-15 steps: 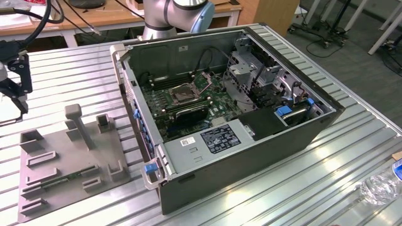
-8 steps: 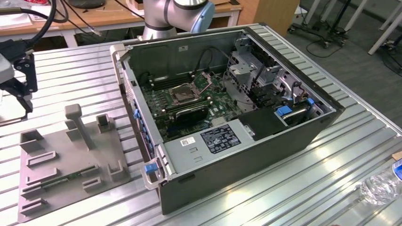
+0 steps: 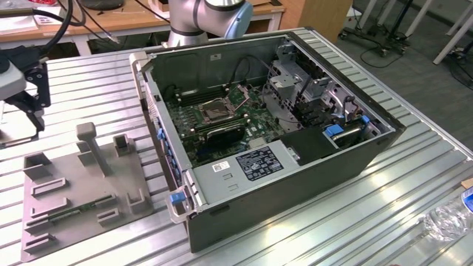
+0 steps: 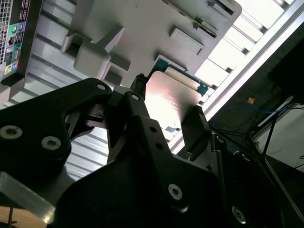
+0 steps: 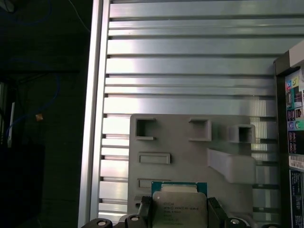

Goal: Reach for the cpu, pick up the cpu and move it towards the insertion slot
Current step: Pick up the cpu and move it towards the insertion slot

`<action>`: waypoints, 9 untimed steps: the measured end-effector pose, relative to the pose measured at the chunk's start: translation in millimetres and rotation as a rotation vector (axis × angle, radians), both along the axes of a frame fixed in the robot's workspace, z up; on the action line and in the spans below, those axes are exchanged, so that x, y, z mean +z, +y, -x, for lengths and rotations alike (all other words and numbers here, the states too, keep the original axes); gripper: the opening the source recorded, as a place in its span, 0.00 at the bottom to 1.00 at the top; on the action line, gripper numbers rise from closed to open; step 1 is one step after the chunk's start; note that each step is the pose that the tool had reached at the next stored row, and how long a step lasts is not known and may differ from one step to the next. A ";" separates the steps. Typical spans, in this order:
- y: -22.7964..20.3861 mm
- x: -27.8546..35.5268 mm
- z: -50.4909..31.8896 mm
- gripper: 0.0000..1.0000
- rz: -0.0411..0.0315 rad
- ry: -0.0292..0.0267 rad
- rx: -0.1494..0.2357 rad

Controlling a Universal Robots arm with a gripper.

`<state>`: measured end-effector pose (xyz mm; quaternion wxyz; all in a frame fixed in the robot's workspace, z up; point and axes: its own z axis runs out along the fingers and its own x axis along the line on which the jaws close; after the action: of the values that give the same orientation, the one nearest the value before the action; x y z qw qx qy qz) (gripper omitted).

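We see the claw (image 4: 166, 108) closed on the cpu (image 4: 175, 92), w/ black fingers (image 4: 138, 107) pinching two opposite edges in both wrist views; the cpu has a silvery lid and green rim. In the exterior view the claw sits at the upper left of the frame, over the slatted metal table (image 3: 384, 188), above-left of the grey fixture plate (image 3: 81, 194). The plate lies behind the cpu in both wrist views; can't tell if they touch. The insertion slot (image 3: 219, 108) is well apart, upper ctr, on the green board inside the open pc case (image 3: 310, 160). A plastic bottle (image 3: 447, 219) lies at the lower right edge.
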<state>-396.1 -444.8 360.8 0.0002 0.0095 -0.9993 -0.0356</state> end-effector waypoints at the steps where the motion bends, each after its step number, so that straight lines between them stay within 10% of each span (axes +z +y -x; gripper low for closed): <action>1: 0.0 0.0 -0.9 0.54 0.0000 0.0000 0.000; 9: 0.0 0.0 -6.5 0.54 0.0000 0.0000 0.000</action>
<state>-389.6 -444.8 360.7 0.0002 0.0096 -0.9993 -0.0356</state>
